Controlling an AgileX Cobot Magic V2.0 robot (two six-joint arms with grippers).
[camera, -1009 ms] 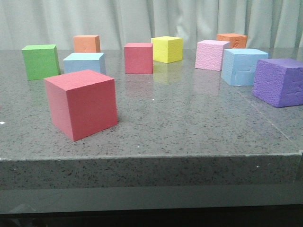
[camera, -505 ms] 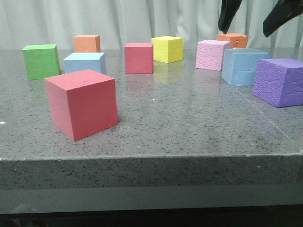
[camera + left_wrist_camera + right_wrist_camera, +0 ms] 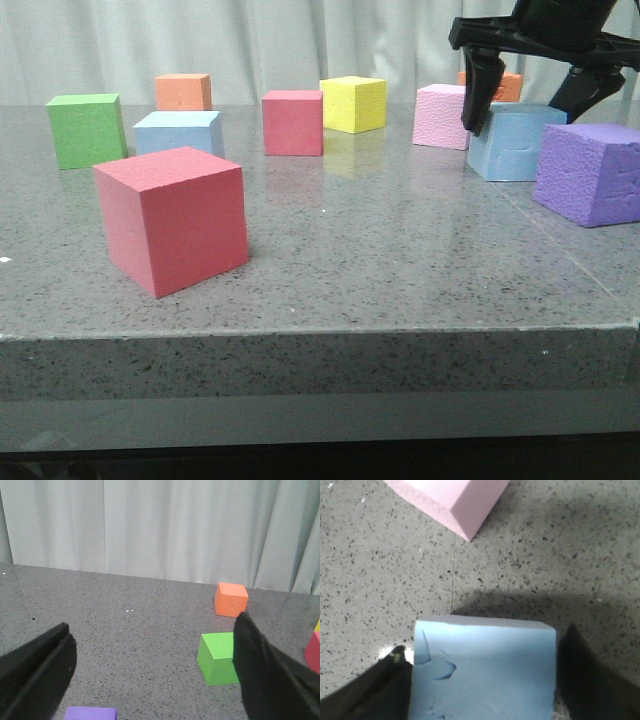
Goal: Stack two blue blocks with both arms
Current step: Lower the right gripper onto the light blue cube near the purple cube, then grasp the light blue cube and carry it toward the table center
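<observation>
With the right gripper (image 3: 532,100) spread wide and empty, one finger on each side of the sky-blue foam cube (image 3: 513,140) near the grey speckled desk's (image 3: 400,260) far right corner, lower squarely until the pads sit mid-face, then close gently so the foam doesn't deform or twist. That cube has faint dents and scuff lines on its faces and sits just beside the textured purple foam cube (image 3: 590,172). The second sky-blue foam cube (image 3: 180,133) sits toward the far left edge; the left gripper (image 3: 155,675) is open too, holding nothing.
</observation>
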